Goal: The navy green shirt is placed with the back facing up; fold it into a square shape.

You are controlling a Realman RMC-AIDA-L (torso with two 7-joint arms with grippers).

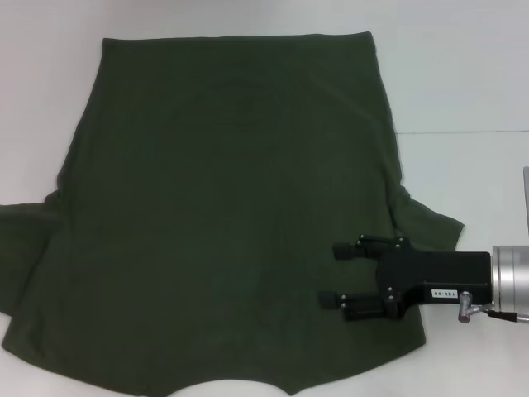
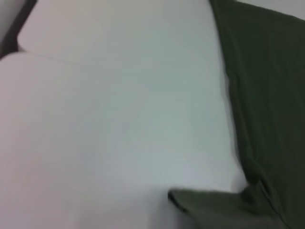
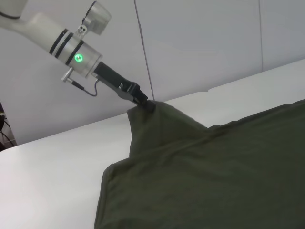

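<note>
shirt (image 1: 231, 215) spread flat on table (image 1: 463, 74), back up | right gripper (image 1: 335, 275) spread open over sleeve side | left gripper (image 3: 143, 101) pinching far sleeve, lifted | soft, limp, light: you grab sleeve edges

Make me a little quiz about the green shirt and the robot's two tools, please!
1. True or false: the right tool is shut tight on the navy green shirt.
2. Where does the left tool pinch the shirt, as the right wrist view shows? A) at its edge, by a sleeve. B) in the middle of the back. C) nowhere, it is far from the cloth.
3. Fill in: the table under the shirt is coloured ____.

Key: 1 false, its fingers are apart over the shirt's right side. 2 A, and the cloth is lifted into a peak there. 3 white.
</note>
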